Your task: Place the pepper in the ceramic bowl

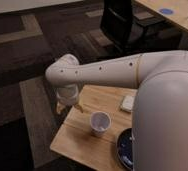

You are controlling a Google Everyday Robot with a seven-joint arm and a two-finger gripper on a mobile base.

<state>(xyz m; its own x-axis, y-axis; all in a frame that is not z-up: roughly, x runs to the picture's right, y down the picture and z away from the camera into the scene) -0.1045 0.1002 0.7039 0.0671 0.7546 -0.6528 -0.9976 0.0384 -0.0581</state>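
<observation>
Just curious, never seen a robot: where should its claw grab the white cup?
Probably the side wall of the white cup, from the picture's left, where the claw hangs over the table corner: the cup stands upright, round, mouth up.

Dim light (floor (17, 65) darkest); claw (69, 106) shadowed at table (82, 140) edge

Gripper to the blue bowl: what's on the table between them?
In the camera view, a white cup stands between the gripper, over the table's left edge, and the blue bowl.
</observation>
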